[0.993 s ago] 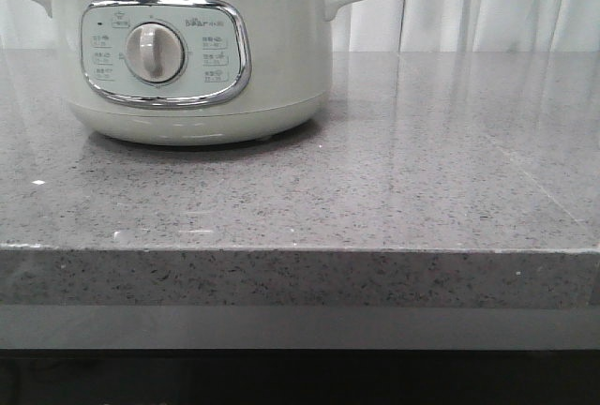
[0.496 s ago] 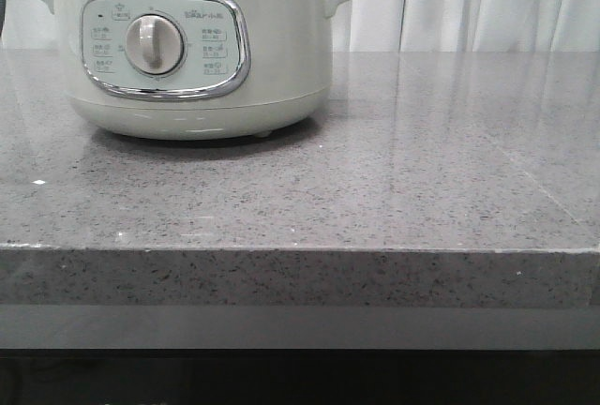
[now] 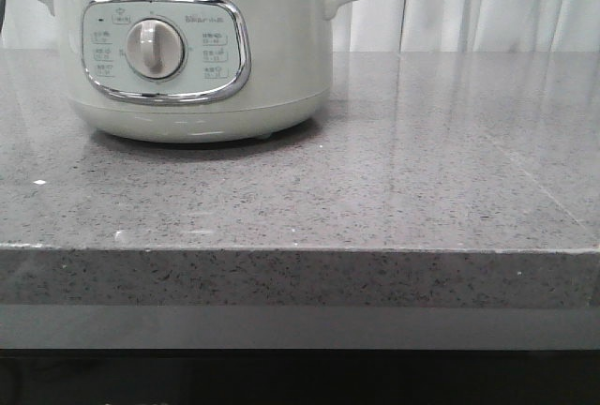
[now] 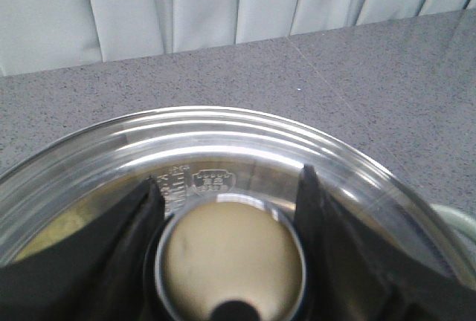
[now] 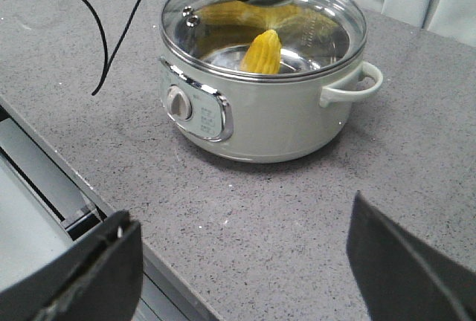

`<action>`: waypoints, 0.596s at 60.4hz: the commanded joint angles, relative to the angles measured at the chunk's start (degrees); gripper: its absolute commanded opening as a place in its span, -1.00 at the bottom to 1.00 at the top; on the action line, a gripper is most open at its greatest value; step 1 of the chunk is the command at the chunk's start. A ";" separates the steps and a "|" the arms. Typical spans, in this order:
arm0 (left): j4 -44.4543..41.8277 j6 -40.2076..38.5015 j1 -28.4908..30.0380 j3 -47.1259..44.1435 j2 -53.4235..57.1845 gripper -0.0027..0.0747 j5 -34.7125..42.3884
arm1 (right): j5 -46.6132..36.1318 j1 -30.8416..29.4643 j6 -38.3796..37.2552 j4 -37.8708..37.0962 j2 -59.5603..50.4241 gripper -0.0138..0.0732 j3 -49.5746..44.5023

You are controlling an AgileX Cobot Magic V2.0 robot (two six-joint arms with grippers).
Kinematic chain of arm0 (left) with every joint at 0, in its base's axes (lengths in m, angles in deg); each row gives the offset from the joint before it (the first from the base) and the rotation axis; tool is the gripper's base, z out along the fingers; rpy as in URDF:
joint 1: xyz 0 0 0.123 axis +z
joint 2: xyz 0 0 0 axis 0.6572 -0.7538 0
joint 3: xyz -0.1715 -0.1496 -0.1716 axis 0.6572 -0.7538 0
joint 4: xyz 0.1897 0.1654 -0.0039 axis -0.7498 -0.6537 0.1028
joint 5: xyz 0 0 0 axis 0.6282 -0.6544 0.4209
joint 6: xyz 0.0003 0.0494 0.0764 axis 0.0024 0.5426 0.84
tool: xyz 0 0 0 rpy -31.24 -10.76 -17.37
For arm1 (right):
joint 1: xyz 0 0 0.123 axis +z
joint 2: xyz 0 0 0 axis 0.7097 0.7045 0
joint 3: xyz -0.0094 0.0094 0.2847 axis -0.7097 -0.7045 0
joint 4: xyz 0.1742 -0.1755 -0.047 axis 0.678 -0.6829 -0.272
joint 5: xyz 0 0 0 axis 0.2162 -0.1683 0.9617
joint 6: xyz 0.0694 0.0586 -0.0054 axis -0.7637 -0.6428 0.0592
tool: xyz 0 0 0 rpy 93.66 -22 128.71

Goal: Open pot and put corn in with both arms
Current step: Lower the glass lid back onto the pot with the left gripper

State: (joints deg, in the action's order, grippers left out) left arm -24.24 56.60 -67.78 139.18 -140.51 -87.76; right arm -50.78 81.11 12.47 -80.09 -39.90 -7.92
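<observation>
The corn point(image 5: 261, 52) lies in the pot point(image 3: 192, 58), which stands far left on the counter point(image 3: 394, 189).

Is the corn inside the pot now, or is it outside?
Inside. In the right wrist view the corn shows through the glass lid, within the pot. The left tool is at the lid's knob.

Pot point(image 3: 197, 58): glossy pale enamel-look body, chrome panel frame, glass lid point(image 5: 297, 35) metal-rimmed. Bench point(image 3: 375, 199): polished speckled grey stone. Curtain point(image 3: 487, 2): matt cloth.
</observation>
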 commanded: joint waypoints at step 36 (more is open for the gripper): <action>-0.30 -0.31 -0.89 2.33 13.82 0.32 -5.96 | -4.23 -0.19 -0.09 -0.47 -0.28 0.65 1.30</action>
State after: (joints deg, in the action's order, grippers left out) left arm -24.32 56.52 -68.24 139.68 -132.42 -94.48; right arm -50.78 81.11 12.47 -80.18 -39.90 -7.92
